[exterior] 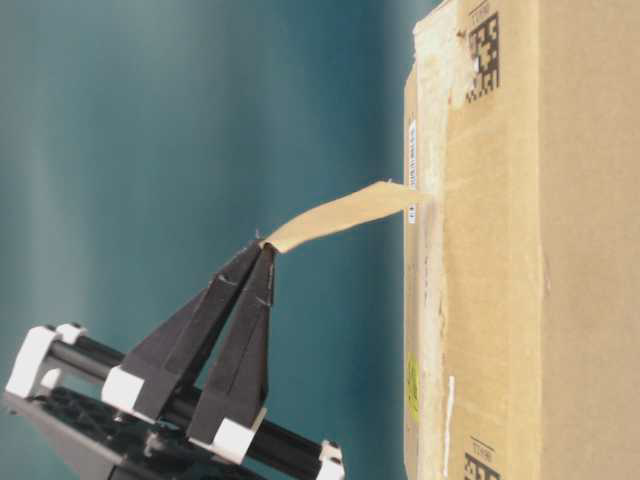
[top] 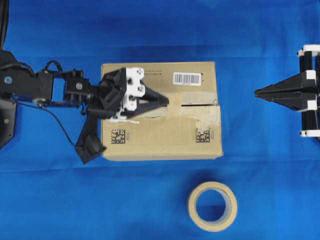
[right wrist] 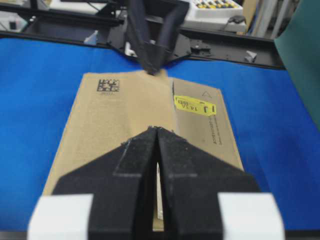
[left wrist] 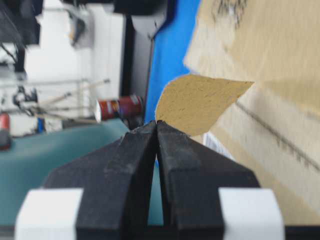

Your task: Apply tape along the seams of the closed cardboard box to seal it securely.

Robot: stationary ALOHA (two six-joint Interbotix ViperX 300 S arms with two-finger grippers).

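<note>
Two end effectors are in view, one over the cardboard box [top: 160, 110] and one well off to its right. The box lies closed on the blue surface [top: 50, 200], with a white barcode label [top: 186, 78] near its far edge and two black square codes [top: 118, 136] along its near side; the right wrist view also shows a yellow sticker [right wrist: 195, 106] on its top.

The left end effector [top: 166, 101] hangs above the left half of the box, its black fingers [left wrist: 135, 150] pressed together on one end of the tape [exterior: 340, 217]. In the table-level view this tan piece runs from the fingertips across to the box top, where its other end touches the cardboard near the barcode label, so the strip spans the gap with a slight curve. The left wrist view shows the tape [left wrist: 197, 102] fanning out just beyond the closed tips, with the box blurred behind it.

The seams [top: 200, 105] show as a thin dark slit across the middle of the top, edged by pale torn old tape strips [top: 205, 117], mostly on the right half. The left end effector's tips sit just above this line.

The right end effector [top: 257, 92] hovers over the bare surface, apart from the box's right edge, its fingers [right wrist: 140, 160] closed together on nothing visible and pointing toward the box.

A ring-shaped beige tape roll [top: 212, 206] lies flat on the surface in front of the box, near its right corner and not touching it.
</note>
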